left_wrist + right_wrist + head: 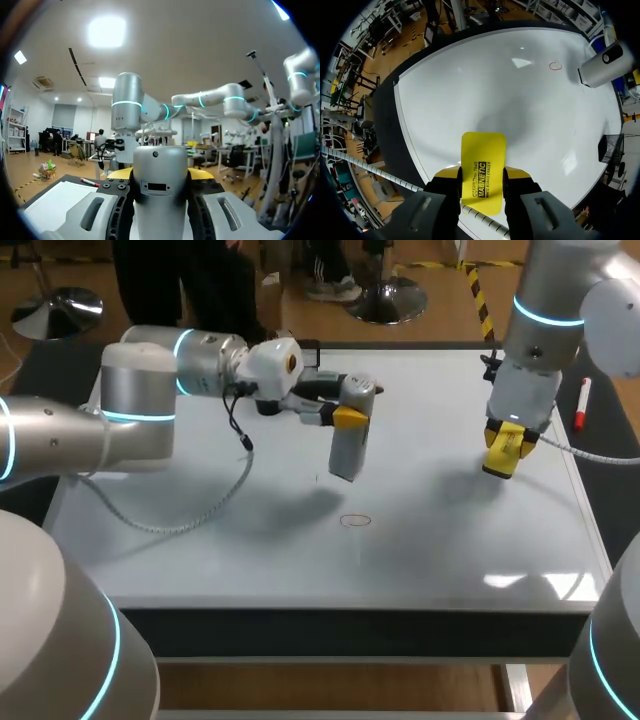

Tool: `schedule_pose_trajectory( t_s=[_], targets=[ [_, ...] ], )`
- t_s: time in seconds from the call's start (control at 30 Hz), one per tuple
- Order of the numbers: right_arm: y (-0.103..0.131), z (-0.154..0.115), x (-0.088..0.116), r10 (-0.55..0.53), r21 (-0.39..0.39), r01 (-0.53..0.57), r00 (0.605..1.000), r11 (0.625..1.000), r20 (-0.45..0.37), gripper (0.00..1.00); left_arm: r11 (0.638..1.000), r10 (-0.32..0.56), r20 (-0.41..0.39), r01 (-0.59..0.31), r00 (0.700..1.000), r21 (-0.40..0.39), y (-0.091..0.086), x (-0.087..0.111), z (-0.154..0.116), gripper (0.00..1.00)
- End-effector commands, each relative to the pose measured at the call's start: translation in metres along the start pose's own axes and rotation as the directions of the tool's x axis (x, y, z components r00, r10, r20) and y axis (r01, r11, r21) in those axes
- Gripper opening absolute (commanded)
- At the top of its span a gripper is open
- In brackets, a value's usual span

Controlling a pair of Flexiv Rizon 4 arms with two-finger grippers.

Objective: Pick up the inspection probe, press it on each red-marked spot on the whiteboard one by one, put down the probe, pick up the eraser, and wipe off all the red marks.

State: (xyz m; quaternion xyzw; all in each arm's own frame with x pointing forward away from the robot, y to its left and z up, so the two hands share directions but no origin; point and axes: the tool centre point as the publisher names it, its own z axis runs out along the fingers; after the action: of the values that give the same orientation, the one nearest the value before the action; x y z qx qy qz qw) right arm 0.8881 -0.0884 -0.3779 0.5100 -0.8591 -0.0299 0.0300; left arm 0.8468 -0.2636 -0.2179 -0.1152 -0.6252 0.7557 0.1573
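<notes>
1 probe (347,440) hangs near-upright, tip toward the whiteboard (420,560).

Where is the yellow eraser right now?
The yellow eraser is at the head view's right, clamped in the right tool over the whiteboard, well right of the red circle.

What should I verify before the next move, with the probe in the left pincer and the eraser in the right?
1. Left pincer shut on probe: ok.
2. Right pincer shut on eraser: ok.
3. Probe clear of whiteboard: ok, held above it.
4. Probe over the red mark: not ok, the mark lies nearer the front edge.
5. Mark already pressed: cannot tell.
6. Eraser away from the mark: ok, well off to the right.
</notes>
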Motion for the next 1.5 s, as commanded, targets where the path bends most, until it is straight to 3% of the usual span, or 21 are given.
schedule_pose_trajectory(
  t_s=[0.03,0.23,0.73,1.5],
  targets=[
    [-0.001,0.0,0.0,-0.002,0.001,0.002,1.0,1.0,-0.003,0.0,1.0,-0.009,0.005,0.009,1.0,0.027,0.008,0.009,-0.002,0.0],
    [-0.001,0.0,0.0,-0.002,0.001,0.002,1.0,1.0,-0.003,0.0,0.999,-0.028,-0.009,0.029,1.0,0.042,0.02,0.022,0.004,0.0],
    [-0.001,0.0,0.0,-0.002,0.001,0.002,1.0,1.0,-0.003,0.0,0.998,-0.038,-0.036,0.04,0.999,0.054,0.041,0.029,0.015,0.0],
    [-0.001,0.0,0.0,-0.002,0.001,0.002,1.0,1.0,-0.003,0.0,0.998,-0.053,-0.07,0.054,0.996,0.021,0.051,0.045,0.023,0.0]
  ],
)
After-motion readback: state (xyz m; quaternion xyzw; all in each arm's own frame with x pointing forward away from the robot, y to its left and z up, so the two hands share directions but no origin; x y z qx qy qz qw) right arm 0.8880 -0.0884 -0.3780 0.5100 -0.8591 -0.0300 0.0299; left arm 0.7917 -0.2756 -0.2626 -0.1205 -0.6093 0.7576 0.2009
